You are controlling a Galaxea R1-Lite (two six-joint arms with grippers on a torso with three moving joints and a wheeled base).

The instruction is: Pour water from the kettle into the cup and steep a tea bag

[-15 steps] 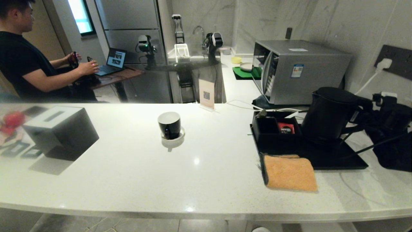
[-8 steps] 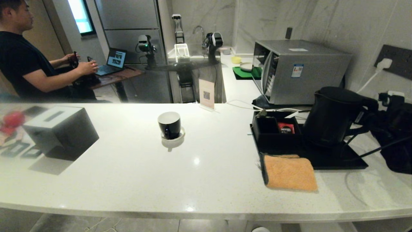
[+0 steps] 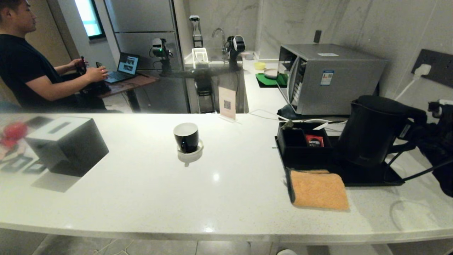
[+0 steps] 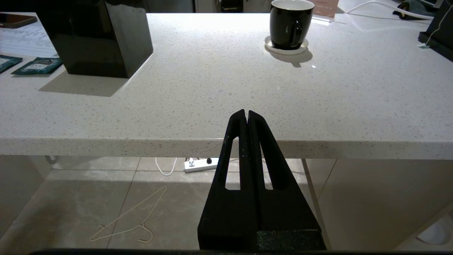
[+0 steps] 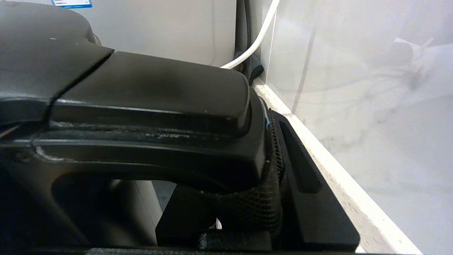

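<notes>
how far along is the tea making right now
Early. Done: the right gripper is clamped on the kettle handle, the kettle upright over the black tray. In hand: lifting it off the tray. Left: pouring, then steeping a tea bag. The left gripper is parked, shut, below the counter edge.

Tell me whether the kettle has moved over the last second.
Yes. The kettle, gripped at its handle by the right end effector, has shifted rightward, away from the compartment box on the black tray.
</notes>
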